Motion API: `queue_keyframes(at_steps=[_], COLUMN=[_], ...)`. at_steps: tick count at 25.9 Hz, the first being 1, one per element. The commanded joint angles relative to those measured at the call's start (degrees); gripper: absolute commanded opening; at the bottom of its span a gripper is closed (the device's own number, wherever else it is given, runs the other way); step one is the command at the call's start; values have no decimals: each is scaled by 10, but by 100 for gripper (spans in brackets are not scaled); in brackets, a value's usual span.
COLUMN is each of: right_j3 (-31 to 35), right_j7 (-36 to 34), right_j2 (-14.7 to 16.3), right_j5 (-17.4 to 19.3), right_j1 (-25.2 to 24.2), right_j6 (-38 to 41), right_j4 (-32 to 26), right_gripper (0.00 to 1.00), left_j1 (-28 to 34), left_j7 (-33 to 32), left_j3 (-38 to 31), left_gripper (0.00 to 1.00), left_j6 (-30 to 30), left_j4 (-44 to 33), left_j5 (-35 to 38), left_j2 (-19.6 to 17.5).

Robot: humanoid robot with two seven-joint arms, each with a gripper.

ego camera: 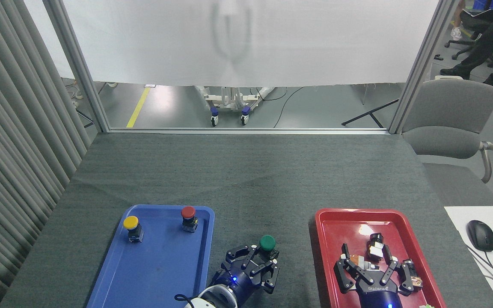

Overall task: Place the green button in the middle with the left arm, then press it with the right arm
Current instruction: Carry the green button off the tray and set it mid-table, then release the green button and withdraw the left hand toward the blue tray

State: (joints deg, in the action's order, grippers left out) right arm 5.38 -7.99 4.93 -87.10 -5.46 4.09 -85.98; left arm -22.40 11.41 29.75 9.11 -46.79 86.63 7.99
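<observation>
The green button (267, 242) is over the dark grey tabletop (246, 179), in the gap between the blue tray (114, 273) and the red tray (328, 222). My left gripper (260, 260) comes in from the bottom centre and its black fingers are closed around the button's body below the green cap. I cannot tell whether the button rests on the felt. Over the red tray my right gripper (366, 259) has its fingers spread and holds nothing.
A yellow-capped button (131, 223) and a red-capped button (188, 212) stand in the blue tray. Small metal and black parts (375, 247) lie in the red tray under the right gripper. A grey chair (452, 119) and a mouse (480, 235) are at the right.
</observation>
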Motion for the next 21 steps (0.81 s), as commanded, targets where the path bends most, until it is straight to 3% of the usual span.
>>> queue_keyframes(at_steps=[1, 2, 6, 9, 14, 21], right_j3=[-1, -5, -20, -21, -39, -82], right_j7=[1, 1, 1, 1, 2, 36], right_j2=[-1, -2, -2, -2, -4, -15], right_j5=[0, 0, -1, -1, -1, -3], right_j1=[3, 3, 2, 2, 3, 5], right_j6=[-1, -1, -1, -5, -7, -8], right_j4=[0, 0, 0, 0, 1, 5], right_gripper=[100, 100, 100, 100, 98, 75], left_j1=[1, 3, 9, 35, 76, 147], left_j7=[0, 1, 1, -1, -6, -9], left_j3=[1, 1, 4, 0, -11, -99], left_gripper=[92, 100, 100, 100, 100, 100], left_j6=[11, 17, 21, 16, -1, -3], left_j4=[0, -2, -18, -81, -192, -318], left_j5=[-1, -1, -1, 0, -1, -1], left_j2=[0, 0, 0, -3, -52, -94])
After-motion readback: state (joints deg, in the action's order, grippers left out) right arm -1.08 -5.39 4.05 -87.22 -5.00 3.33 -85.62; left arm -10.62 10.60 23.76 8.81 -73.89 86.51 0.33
